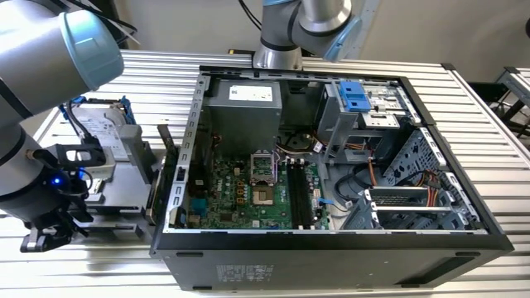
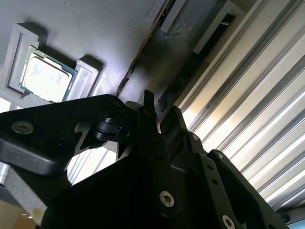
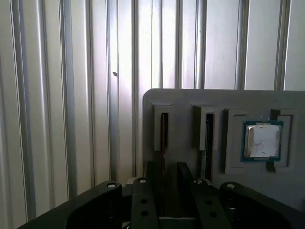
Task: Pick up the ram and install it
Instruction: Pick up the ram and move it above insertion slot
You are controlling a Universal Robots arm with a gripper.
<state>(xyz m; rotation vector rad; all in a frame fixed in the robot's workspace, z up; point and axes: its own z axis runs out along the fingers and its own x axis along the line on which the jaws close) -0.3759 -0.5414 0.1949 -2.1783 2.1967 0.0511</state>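
The ram [image 3: 163, 136] stands on edge in a slot of a grey holder [image 3: 186, 102], seen as a thin dark strip in the first wrist view. In the second wrist view the same ram [image 2: 138, 52] runs as a thin brownish edge toward my fingers. My gripper [image 3: 168, 177] [image 2: 159, 117] is open, one black finger on each side of the stick's near end, with a gap to the board on both sides. A second stick [image 3: 208, 138] stands in the neighbouring slot. In the exterior view my gripper [image 1: 46, 236] hangs low at the left, outside the computer case.
A square silver processor chip [image 3: 261, 140] lies in the same holder. The open computer case [image 1: 331, 242] fills the middle of the ribbed metal table [image 1: 91, 273], its motherboard's black slots [image 1: 300, 194] lying bare. A hard drive in a blue bracket [image 1: 99, 127] lies at the left.
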